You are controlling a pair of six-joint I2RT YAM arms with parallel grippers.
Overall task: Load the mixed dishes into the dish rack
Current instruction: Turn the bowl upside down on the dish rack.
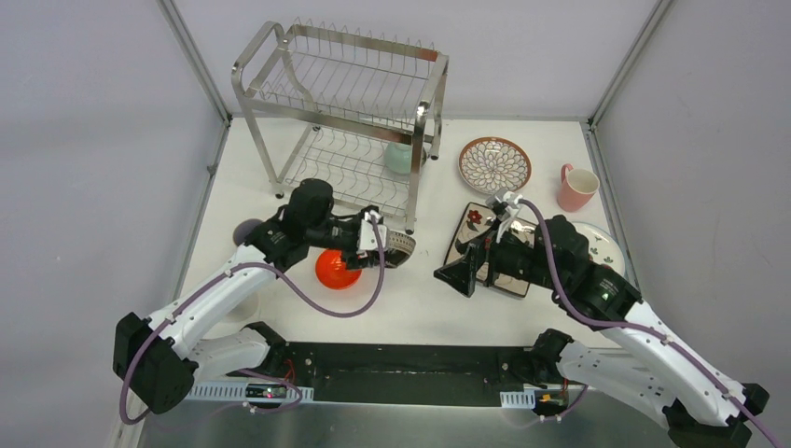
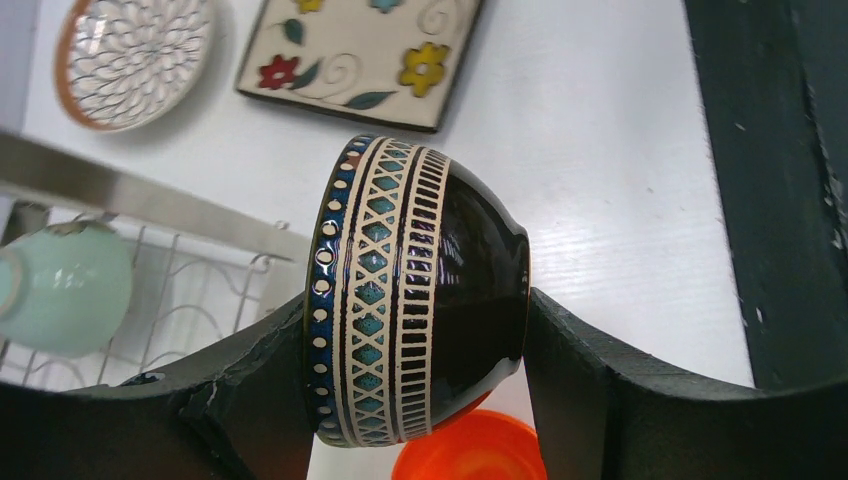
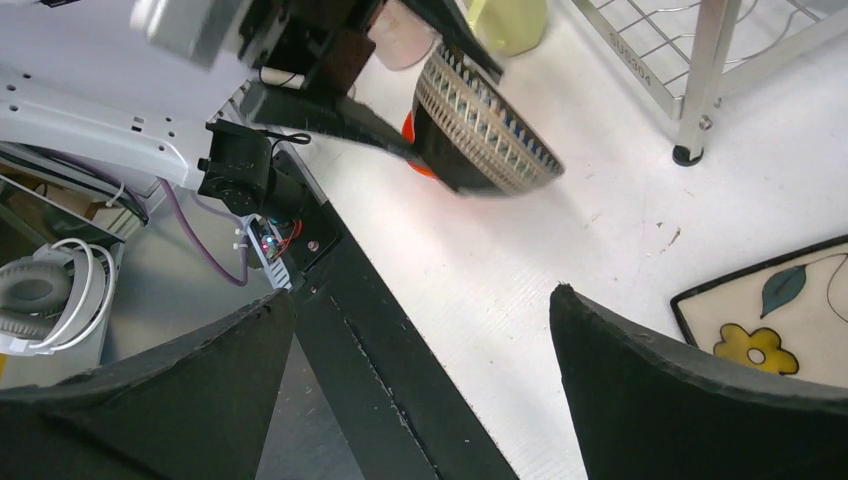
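My two left fingers (image 2: 230, 400) fill the bottom of the wrist view, and clamped between them is the dark patterned bowl (image 2: 400, 280). It is turned on its side, with one finger against its banded rim and the other against its foot. So my left gripper (image 2: 425, 360) is closed on that bowl and holds it off the table, just in front of the dish rack (image 1: 424, 140) and near the rack's front right post. The orange bowl (image 1: 336, 269) sits on the table to the left of it.

I judge the step in hand to be carrying this bowl to the rack. Next I need to lift and reach it forward over the front rail onto the lower wire shelf. It should land beside the mint bowl (image 1: 403, 157) already lying at that shelf's right end, without knocking the post or that bowl.

My right gripper (image 3: 420, 300) stands wide open and empty, to the right of the rack's front. It hovers at the near edge of the square floral plate (image 1: 476, 229). Farther right of the rack, the brown-rimmed petal plate (image 1: 494, 165), the pink mug (image 1: 576, 189) and the white red-marked plate (image 1: 606, 247) wait on the table.
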